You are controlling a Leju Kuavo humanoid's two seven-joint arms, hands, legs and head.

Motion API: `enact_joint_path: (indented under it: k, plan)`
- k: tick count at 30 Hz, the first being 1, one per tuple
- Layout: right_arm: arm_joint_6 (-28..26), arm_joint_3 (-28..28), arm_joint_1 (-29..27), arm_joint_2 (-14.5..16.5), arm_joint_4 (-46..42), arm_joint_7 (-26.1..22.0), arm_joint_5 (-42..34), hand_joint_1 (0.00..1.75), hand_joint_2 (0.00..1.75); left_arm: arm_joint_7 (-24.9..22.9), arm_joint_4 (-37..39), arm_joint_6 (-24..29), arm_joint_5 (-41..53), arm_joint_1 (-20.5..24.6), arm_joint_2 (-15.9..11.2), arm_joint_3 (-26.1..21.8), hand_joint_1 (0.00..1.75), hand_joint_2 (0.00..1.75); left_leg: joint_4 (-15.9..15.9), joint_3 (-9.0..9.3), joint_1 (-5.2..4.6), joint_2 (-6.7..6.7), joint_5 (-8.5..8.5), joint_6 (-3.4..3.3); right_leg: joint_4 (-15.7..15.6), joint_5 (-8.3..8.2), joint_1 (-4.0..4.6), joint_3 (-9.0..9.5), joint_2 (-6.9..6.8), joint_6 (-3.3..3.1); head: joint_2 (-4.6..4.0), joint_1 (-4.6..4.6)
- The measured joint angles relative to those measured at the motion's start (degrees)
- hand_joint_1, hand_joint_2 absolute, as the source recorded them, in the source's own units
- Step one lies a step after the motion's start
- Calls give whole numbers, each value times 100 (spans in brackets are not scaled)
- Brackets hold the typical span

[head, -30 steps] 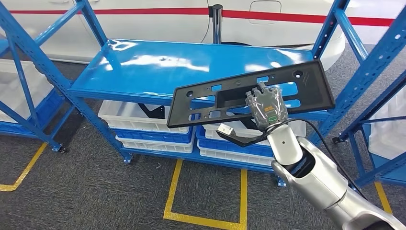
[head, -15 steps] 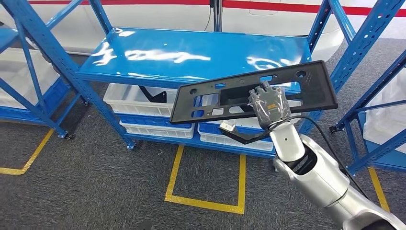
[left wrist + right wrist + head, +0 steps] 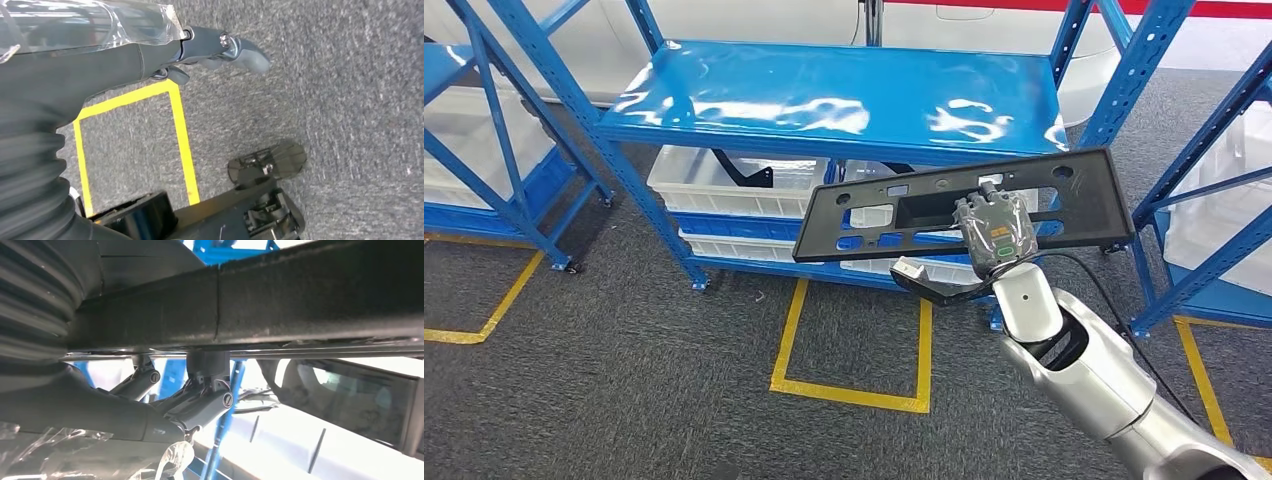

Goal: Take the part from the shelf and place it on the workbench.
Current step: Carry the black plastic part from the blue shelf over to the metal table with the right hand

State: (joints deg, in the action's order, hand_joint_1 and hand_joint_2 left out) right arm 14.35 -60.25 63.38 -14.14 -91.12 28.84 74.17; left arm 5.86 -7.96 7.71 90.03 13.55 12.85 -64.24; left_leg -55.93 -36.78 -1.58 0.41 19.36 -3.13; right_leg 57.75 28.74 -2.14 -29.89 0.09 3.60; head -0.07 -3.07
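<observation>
- Holding the part [image 3: 964,205] clear of the shelf [image 3: 844,95] in mid-air: long, flat, black plastic panel, matte, with a rectangular recess near the middle and several cut-out slots and round holes; tilted, its right end higher.
- Gripped by the right hand [image 3: 994,232] near the panel's lower edge, right of centre; fingers [image 3: 200,405] clamped over the edge, seen close up in the right wrist view, where the panel [image 3: 280,305] runs across as a dark, grainy bar.
- Wrapped in clear crinkled film over the hand's back, with a small green mark; fingertips hidden behind the panel in the head view.
- Hanging below the panel: a black bracket [image 3: 934,288] with a white connector end, and a black cable trailing past the silver forearm.
- Left hand [image 3: 100,55] seen above grey carpet [image 3: 350,75]; one finger [image 3: 240,50] sticking out straight, the rest cut off or hidden, so cannot tell whether spread or closed; holding nothing visible.
- Behind: glossy blue metal shelf board on perforated blue uprights; white bins [image 3: 724,185] below it, partly covered by the panel.
- Underfoot: yellow tape lines [image 3: 849,390] forming a rectangle on the carpet.
</observation>
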Motion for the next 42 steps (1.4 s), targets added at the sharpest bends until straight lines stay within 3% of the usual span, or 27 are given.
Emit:
enact_joint_path:
  k: [2, 4, 6, 7, 8, 9, 10, 11, 13, 15, 17, 18, 19, 21, 22, 23, 25, 26, 27, 29, 31, 33, 35, 37, 39, 40, 42]
  plan:
    - [-14, 11, -21, -21, 16, 21, -15, 175, 175, 1, 0, 1, 0, -24, -5, 0, 0, 175, -47, -75, 19, -5, 3, 42, 22, -79, -6, -112, -23, -112, -1, 1]
    - [-24, 37, -21, -40, 24, 40, -34, 175, 175, -1, 0, -1, 0, -48, -8, 0, 0, 175, -428, -222, 61, -10, 414, 129, 23, -207, -15, -251, -37, -195, -1, 2]
    - [-34, 72, -14, -45, 26, 45, -43, 175, 175, -2, 0, -1, 0, -51, -6, 0, 0, 175, -1207, -419, 102, -11, 1010, 212, 26, -339, -9, -412, -29, -225, -1, 0]
    - [-37, 85, -13, -48, 26, 45, -43, 175, 175, -2, 0, -1, 0, -49, -5, 0, 0, 175, -1576, -480, 116, -10, 1183, 228, 28, -400, -4, -491, -26, -228, -1, 0]
    - [-39, 92, -14, -52, 26, 45, -43, 175, 175, -2, 0, -1, 0, -48, -5, 0, 0, 175, -1806, -474, 121, -11, 1228, 227, 29, -461, 5, -568, -25, -229, -1, 0]
    - [-40, 96, -15, -56, 26, 45, -43, 175, 175, -2, 0, -2, 0, -48, -4, 0, 0, 175, -1844, -376, 116, -12, 1154, 204, 30, -523, 17, -645, -23, -230, -1, 0]
    - [-41, 100, -16, -61, 26, 46, -43, 175, 175, -2, 0, -2, 0, -45, -4, 0, 0, 175, -1670, -181, 104, -15, 1007, 157, 28, -587, 37, -718, -20, -229, 0, 0]
    - [-42, 110, -16, -66, 25, 50, -46, 175, 175, -2, -1, -2, 0, -38, -7, 0, 0, 175, -1315, 108, 78, -22, 872, 80, 26, -649, 46, -780, -18, -231, 0, 1]
    - [-43, 162, -14, -83, 20, 74, -80, 175, 175, 1, -2, -1, 1, -13, -23, 1, 0, 175, -376, 782, -14, -26, 849, -89, 12, -763, 53, -853, -21, -206, 0, 2]
    - [-39, 215, -10, -108, 13, 105, -152, 175, 175, 6, -3, -1, 1, 2, -34, 2, 0, 175, 151, 1089, -93, -33, 913, -160, -49, -891, 10, -866, -48, -140, -1, 2]
    - [-35, 246, -19, -134, 9, 120, -228, 175, 175, 7, -2, -2, 0, -3, -37, 1, 0, 175, 307, 1045, -105, -36, 772, -184, -157, -997, -22, -867, -57, -62, -1, 2]
    - [-34, 261, -29, -149, 8, 126, -273, 175, 175, 7, -2, -3, -1, -3, -39, 1, 0, 175, 396, 1026, -93, -35, 678, -212, -144, -927, -13, -891, -44, -40, 0, 3]
    - [-35, 277, -42, -173, 8, 136, -319, 175, 175, 7, -2, -5, -1, -4, -41, 0, 0, 175, 474, 995, -73, -35, 573, -232, -35, -740, 3, -935, -29, -30, 0, 3]
    - [-39, 306, -71, -223, 8, 168, -421, 175, 175, 11, -2, -20, -1, -14, -40, 0, 0, 175, 523, 894, -44, -39, 403, -238, 540, -166, 23, -1080, -11, -10, -1, 4]
    - [-41, 317, -94, -246, 8, 181, -458, 175, 175, 13, -2, -31, 0, -29, -40, 1, 0, 175, 516, 824, -38, -35, 340, -224, 910, 27, 21, -1153, -11, 15, -1, 4]
    - [-42, 326, -127, -267, 8, 192, -490, 175, 175, 15, -2, -43, 0, -49, -39, 1, 0, 175, 504, 750, -30, -28, 287, -208, 1218, 84, 18, -1191, -11, 44, -1, 4]
    - [-46, 333, -187, -300, 8, 202, -523, 175, 175, 16, -2, -57, 0, -82, -39, 2, 0, 175, 451, 588, 0, -10, 202, -162, 1337, -159, -1, -1044, -14, 108, 0, 4]
    - [-48, 336, -205, -313, 8, 210, -535, 175, 175, 16, -2, -61, 0, -89, -39, 2, 0, 175, 393, 504, 19, -2, 178, -135, 1087, -313, -22, -819, -21, 149, 0, 4]
    - [-53, 347, -213, -330, 8, 217, -553, 175, 175, 18, -4, -63, 0, -91, -45, 2, 0, 175, 310, 418, 22, 13, 175, -102, 719, -359, -24, -544, -57, 191, 0, 6]
    - [-70, 384, -225, -352, 7, 236, -629, 175, 175, 27, -7, -68, 1, -93, -55, 4, 0, 175, 114, 275, 3, 40, 199, -54, 132, -229, -21, -160, -124, 157, 0, 4]
    - [-94, 422, -254, -364, 7, 250, -733, 175, 175, 38, -9, -71, 1, -106, -60, 8, 0, 175, -8, 192, -6, 68, 201, -37, 14, -110, -9, -132, -122, 34, 0, 0]
    - [-109, 446, -279, -384, 8, 261, -804, 175, 175, 42, -9, -72, 0, -119, -68, 10, 0, 175, -133, 123, 23, 68, 276, 3, 28, -141, -13, -189, -72, -58, -1, 0]
    - [-123, 471, -284, -400, 8, 267, -830, 175, 175, 42, -9, -72, 0, -123, -74, 13, 0, 175, -617, -71, 65, 40, 622, 89, 27, -198, -19, -249, -10, -141, -1, -1]
    - [-141, 492, -292, -409, 8, 272, -840, 175, 175, 42, -8, -72, 0, -126, -74, 16, 0, 175, -1422, -371, 108, 27, 1046, 154, 29, -249, -18, -317, 78, -179, 0, -1]
    - [-149, 504, -312, -426, 8, 280, -861, 175, 175, 42, -7, -71, 0, -131, -74, 19, 0, 175, -1804, -476, 128, 21, 1142, 156, 31, -285, -16, -360, 176, -179, 0, 0]
    - [-149, 511, -321, -434, 8, 285, -871, 175, 175, 42, -7, -71, 0, -132, -74, 21, 0, 175, -1663, -374, 125, 4, 1029, 132, 31, -298, -12, -369, 230, -175, 0, 0]
    - [-150, 538, -326, -449, 7, 295, -881, 175, 175, 42, -8, -68, 0, -130, -82, 27, 0, 175, -875, 51, 105, -158, 671, 9, 27, -316, -8, -375, 336, -161, 0, 1]
